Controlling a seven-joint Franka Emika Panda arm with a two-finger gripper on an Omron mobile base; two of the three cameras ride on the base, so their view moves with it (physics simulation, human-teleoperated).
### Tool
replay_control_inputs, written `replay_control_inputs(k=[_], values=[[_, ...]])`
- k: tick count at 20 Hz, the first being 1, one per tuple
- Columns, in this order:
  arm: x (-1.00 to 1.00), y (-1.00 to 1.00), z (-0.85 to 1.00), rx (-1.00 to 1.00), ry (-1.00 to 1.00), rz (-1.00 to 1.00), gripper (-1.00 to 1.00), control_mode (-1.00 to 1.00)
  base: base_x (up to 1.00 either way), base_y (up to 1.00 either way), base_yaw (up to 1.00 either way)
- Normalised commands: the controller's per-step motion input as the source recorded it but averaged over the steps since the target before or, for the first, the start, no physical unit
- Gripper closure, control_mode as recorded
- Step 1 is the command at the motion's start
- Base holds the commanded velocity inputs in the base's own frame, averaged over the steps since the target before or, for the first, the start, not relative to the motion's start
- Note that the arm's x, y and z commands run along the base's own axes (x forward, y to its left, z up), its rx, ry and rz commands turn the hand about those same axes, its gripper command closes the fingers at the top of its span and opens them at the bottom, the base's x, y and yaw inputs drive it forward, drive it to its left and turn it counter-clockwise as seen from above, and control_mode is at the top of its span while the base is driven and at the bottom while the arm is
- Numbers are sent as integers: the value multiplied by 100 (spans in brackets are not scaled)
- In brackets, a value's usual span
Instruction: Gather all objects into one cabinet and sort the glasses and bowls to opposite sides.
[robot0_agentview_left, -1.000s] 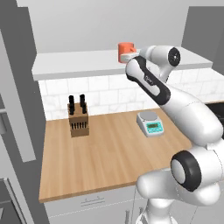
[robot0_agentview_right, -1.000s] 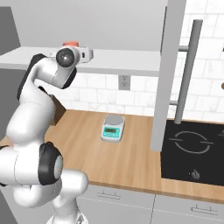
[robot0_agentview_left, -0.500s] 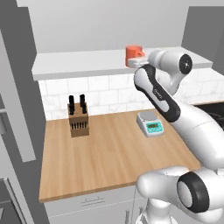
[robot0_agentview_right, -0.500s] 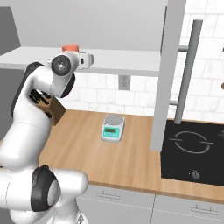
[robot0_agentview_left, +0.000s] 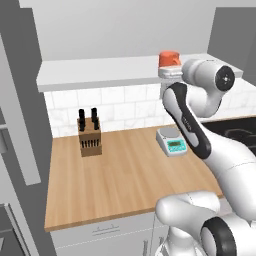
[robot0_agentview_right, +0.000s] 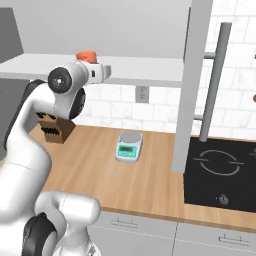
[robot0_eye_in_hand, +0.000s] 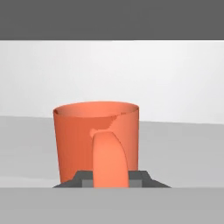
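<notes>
Hand view: hand clamps coral-orange mug handle, fingertips mostly hidden.

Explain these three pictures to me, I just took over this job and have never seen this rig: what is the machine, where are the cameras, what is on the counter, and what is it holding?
The machine is a white robot arm with dark joints on a mobile base. Two pictures come from cameras on that base, behind the arm to its left and right, looking over it at the same kitchen. The third comes from a camera on the hand, looking along the gripper.

On the wooden counter stand a knife block and a small kitchen scale; a black cooktop lies beside it.

The arm reaches up to the pale grey shelf. The hand view shows the coral-orange mug upright, its handle between the two dark fingertips, so the gripper appears shut on the handle. Whether the mug rests on the shelf or is lifted, I cannot tell.
</notes>
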Motion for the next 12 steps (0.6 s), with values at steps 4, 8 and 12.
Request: replay_control_inputs(k=[4, 8, 12], values=[[-45, -31, 24, 0, 7, -8, 100, -100, 0, 0, 0], [-61, -15, 12, 0, 9, -9, 100, -100, 0, 0, 0], [-78, -6, 0, 0, 3, -9, 100, -100, 0, 0, 0]])
